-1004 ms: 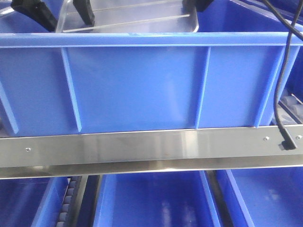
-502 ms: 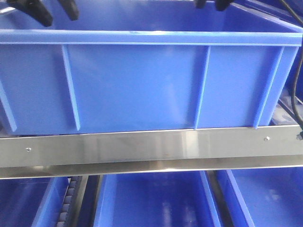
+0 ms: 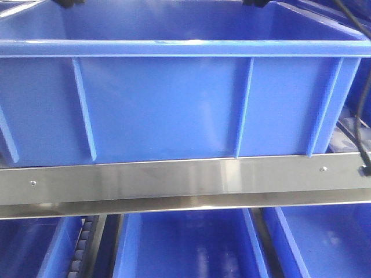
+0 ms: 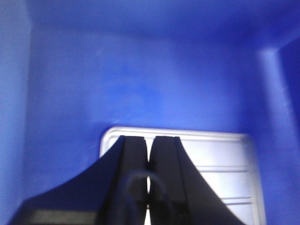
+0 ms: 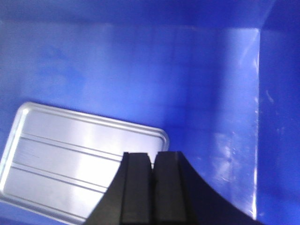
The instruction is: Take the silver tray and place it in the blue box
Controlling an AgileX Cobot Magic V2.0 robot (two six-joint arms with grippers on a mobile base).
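**Right wrist view: tray flat on box floor, both my grippers empty**

Silver tray (image 5: 79, 161): shiny sheet metal, rounded corners, rolled rim, two long raised lines across the flat bottom. It lies flat on the floor of the blue box (image 3: 174, 104), skewed a little against the walls. Box is smooth, glossy blue plastic with a thick top rim and vertical ribs on the outer side wall; inside walls plain, with glare streaks near the far right corner.

Right gripper (image 5: 152, 161): pointing down into the box, black fingers (image 5: 136, 187) pressed together with only a hairline seam between them, holding nothing. Its tips sit by the tray's far right corner (contact not readable from this angle).

Left gripper (image 4: 148, 145): same downward pose, fingers drawn nearly together, a thin sliver of bright tray showing through the gap, nothing held. It covers the middle of the tray's near part.

Limits: left wrist view is blurred, and the tray is cut off there at the bottom edge. Front view shows only the box's outer wall above a brushed steel rail (image 3: 174, 182), with more blue bins (image 3: 185, 243) below; the tray is hidden behind the wall, and my grippers show only as dark scraps at the top edge.
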